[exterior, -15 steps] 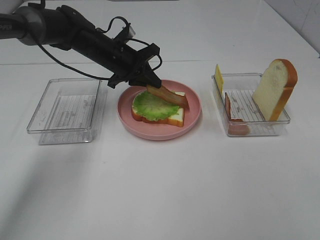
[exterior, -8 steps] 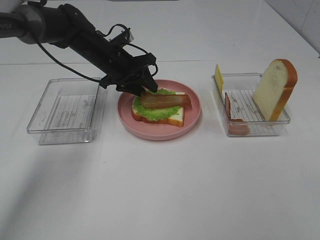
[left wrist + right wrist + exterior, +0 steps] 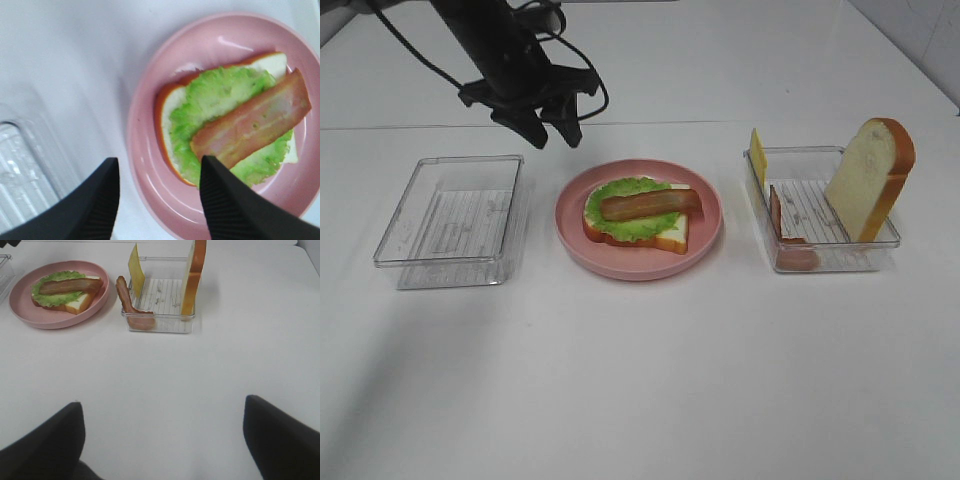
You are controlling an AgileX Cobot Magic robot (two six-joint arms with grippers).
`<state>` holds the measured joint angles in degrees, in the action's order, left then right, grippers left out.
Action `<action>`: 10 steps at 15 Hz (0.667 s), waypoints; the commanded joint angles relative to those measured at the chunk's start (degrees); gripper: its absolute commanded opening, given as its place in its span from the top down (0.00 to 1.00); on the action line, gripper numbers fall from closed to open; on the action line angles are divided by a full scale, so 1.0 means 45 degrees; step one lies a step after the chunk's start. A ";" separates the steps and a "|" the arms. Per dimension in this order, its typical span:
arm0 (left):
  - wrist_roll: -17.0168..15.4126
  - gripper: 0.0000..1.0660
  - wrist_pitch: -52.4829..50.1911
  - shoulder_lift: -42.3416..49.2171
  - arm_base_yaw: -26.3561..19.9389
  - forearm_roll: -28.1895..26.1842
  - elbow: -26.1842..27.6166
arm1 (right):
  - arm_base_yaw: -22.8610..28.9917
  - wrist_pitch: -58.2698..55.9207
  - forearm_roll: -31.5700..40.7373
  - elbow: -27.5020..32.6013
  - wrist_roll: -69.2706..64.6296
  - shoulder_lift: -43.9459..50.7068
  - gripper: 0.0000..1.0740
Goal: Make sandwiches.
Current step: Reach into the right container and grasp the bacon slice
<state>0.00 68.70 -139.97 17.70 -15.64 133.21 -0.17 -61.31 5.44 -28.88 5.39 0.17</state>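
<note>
clear plastic tray (image 3: 450, 215) sits on the white table (image 3: 640, 380) at the far left. above and behind its right end hangs the left gripper (image 3: 552, 132), well off the table, its two black fingers (image 3: 102, 200) spread apart with nothing between them. in the left wrist view the gap between them looks down on the rim of the pink plate (image 3: 708, 232).

the plate lies just right of the tray, not touching it. on it rests one bread slice (image 3: 672, 236), white with an orange-brown crust, lying flat. ruffled green lettuce (image 3: 625, 187) covers most of that slice, and one brown-red bacon strip (image 3: 650, 204) lies flat across the lettuce, running roughly left to right.

further right stands a second clear tray (image 3: 825, 260). a yellow cheese slice (image 3: 757, 156) stands upright at its back left corner. a second bacon strip (image 3: 776, 213) leans along its left wall, lower end curled at the front corner. a second bread slice (image 3: 865, 180) stands tilted against the right side.

the right gripper (image 3: 162, 405) shows only in its own wrist view, fingers (image 3: 45, 440) set wide, holding nothing, over bare table well apart from the second tray.
</note>
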 commanded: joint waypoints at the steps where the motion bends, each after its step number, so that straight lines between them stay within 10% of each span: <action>1: -0.0751 0.54 0.1133 0.1311 0.0000 0.1490 0.0433 | -0.0089 0.0115 0.0051 0.0025 -0.0025 0.0178 0.23; 10: -0.0446 0.54 0.1133 0.7308 0.0000 0.4125 -0.2916 | -0.0089 0.0115 0.0051 0.0025 -0.0025 0.0178 0.23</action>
<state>-2.12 69.50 -108.06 17.70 2.58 120.61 -0.17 -61.31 5.44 -28.88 5.39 0.17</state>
